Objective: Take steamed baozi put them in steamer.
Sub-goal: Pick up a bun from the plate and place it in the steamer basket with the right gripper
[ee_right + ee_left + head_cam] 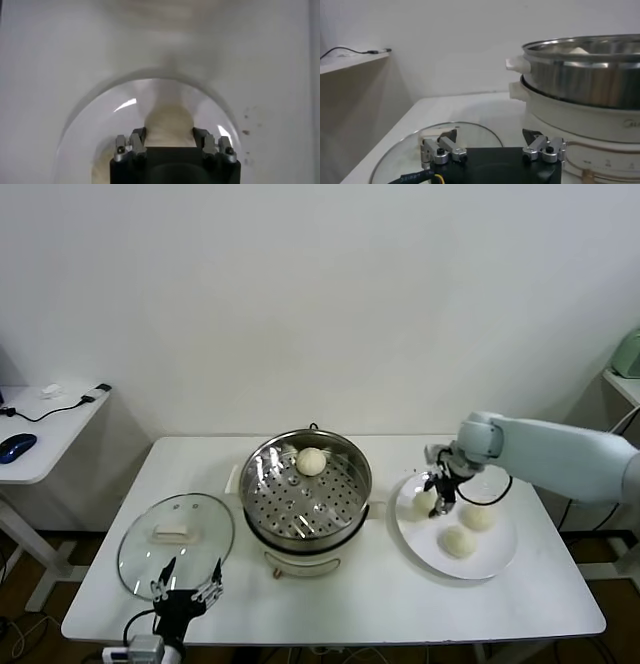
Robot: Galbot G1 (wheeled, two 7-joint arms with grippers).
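One steamed baozi (pixel 311 461) lies on the perforated tray of the steamer (pixel 300 506) at the table's middle. Three more rest on a white plate (pixel 497 561) to its right: two free ones (pixel 478 517) (pixel 459 541) and one (pixel 424 502) at the plate's left edge. My right gripper (pixel 437 499) is shut on that left bun. In the right wrist view the pale bun (pixel 169 125) fills the gap between the fingers of the right gripper (pixel 169 136). My left gripper (pixel 187 584) is parked open at the front left, holding nothing.
A round glass lid (pixel 175 534) with a white handle lies flat left of the steamer, just beyond the left gripper (pixel 490 137). The steamer's steel wall (pixel 580 75) stands close beside that gripper. A side desk (pixel 40 434) stands at far left.
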